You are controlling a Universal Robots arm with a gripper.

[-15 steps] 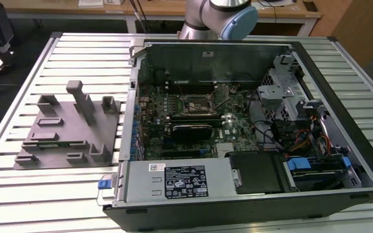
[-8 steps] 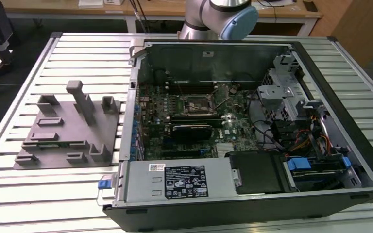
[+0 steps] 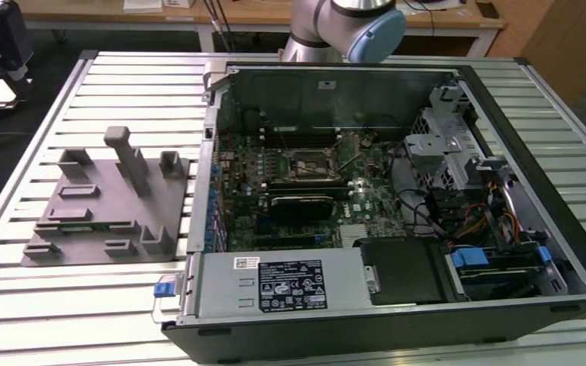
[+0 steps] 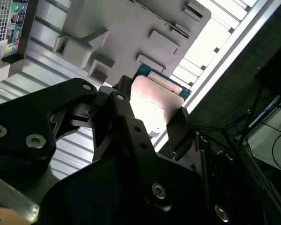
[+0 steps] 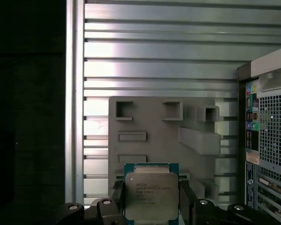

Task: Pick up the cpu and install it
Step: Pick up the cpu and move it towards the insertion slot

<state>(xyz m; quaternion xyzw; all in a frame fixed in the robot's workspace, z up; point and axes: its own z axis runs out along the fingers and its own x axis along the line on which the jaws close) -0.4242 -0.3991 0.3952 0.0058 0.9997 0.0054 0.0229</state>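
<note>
The gripper (image 5: 152, 200) grips the cpu (image 5: 151, 192) by two opposite edges, its fingers (image 5: 186, 199) spread wide against the chip, seen in both wrist views. The chip hangs clear of the grey fixture plate (image 5: 159, 136) on the slatted table (image 5: 154, 56). Bare slats lie beyond the plate. The open computer case (image 3: 395, 191) stands just beside it, CPU socket (image 3: 308, 162) walled in.

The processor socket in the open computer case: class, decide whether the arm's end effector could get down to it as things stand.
Probably yes. In the exterior view the case lies with its side off, and nothing stands over the socket. In the first wrist view, the end effector holds the cpu.
</note>
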